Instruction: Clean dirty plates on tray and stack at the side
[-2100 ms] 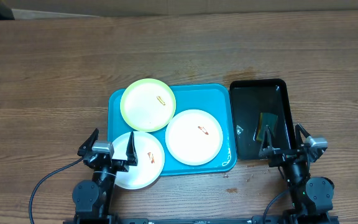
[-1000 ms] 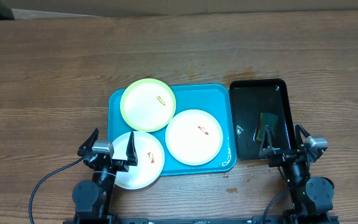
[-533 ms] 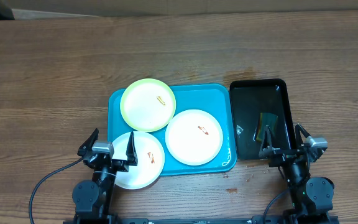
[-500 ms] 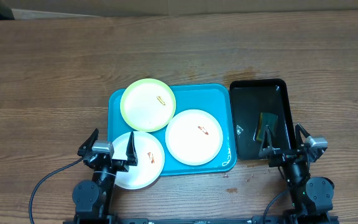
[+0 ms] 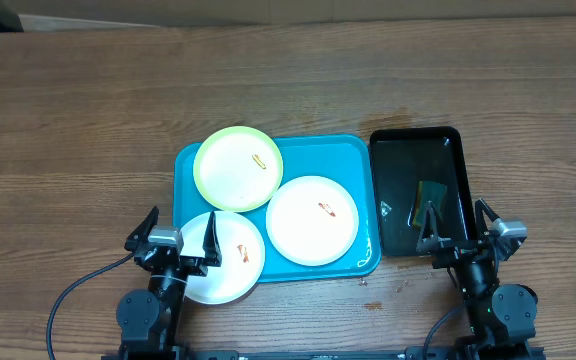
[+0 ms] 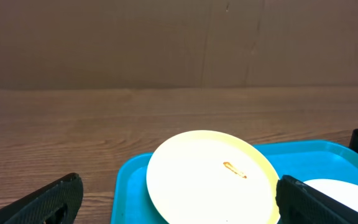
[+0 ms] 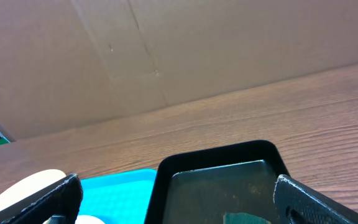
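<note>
Task hadn't begun: left gripper [image 5: 180, 232] & right gripper [image 5: 455, 228] hung wide open, empty, at near edge. Plates [image 5: 312, 219] lay smeared on tray [image 5: 358, 160]. Next: right needs the sponge [image 5: 429, 203] (prob. one, view's dim) from black tray [image 5: 398, 140].

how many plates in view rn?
3: pale yellow-green plate over the tray's far-left corner; white plate flat on its right half; second white plate overhanging the near-left corner. None visibly stacked or hidden.

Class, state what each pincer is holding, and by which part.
Nothing is held: the left pincer and right pincer both stand open and empty.
</note>
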